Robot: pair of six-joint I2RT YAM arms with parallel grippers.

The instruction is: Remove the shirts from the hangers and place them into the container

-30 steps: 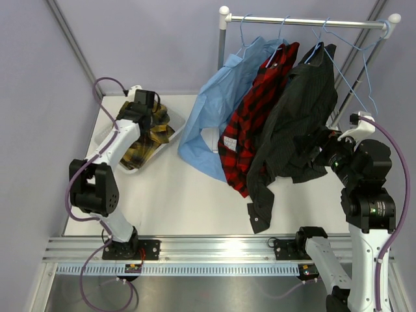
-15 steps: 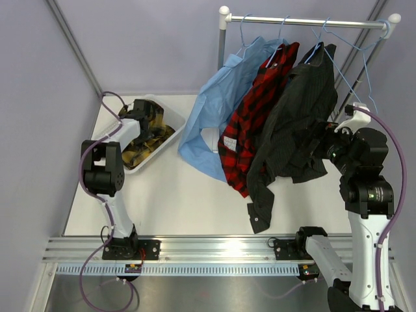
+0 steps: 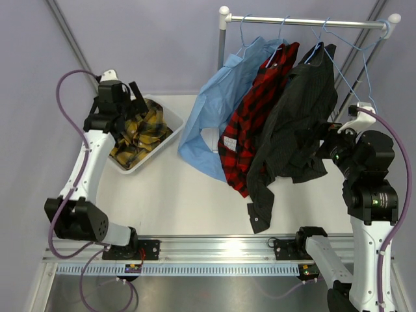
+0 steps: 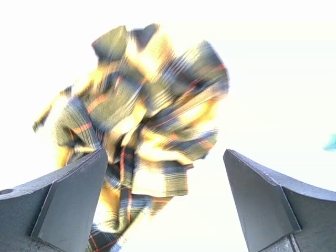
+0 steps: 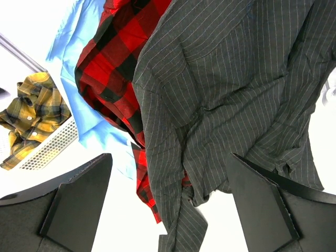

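Note:
The yellow-and-black plaid shirt point(image 3: 138, 133) lies crumpled in the container point(image 3: 170, 130) at the back left. My left gripper point(image 3: 135, 97) hovers above it, open and holding nothing; in the left wrist view the shirt point(image 4: 152, 105) sits below the spread left gripper point(image 4: 165, 155). The light blue shirt point(image 3: 208, 117), the red-and-black plaid shirt point(image 3: 250, 123) and the dark striped shirt point(image 3: 299, 123) hang on pale-blue wire hangers point(image 3: 283, 29). My right gripper point(image 3: 327, 144) is open beside the dark shirt point(image 5: 236, 79), the right gripper point(image 5: 169, 157) facing its hanging cloth without touching it.
The metal rail point(image 3: 305, 23) with white caps spans the back right. One bare hanger point(image 3: 357, 71) hangs at its right end. Purple walls close in on both sides. The red shirt point(image 5: 110, 52), blue shirt point(image 5: 100, 136) and container point(image 5: 52, 144) show in the right wrist view.
My left gripper opened, let go of the yellow plaid shirt in the container, and rose up and back from it. The right arm has barely moved.

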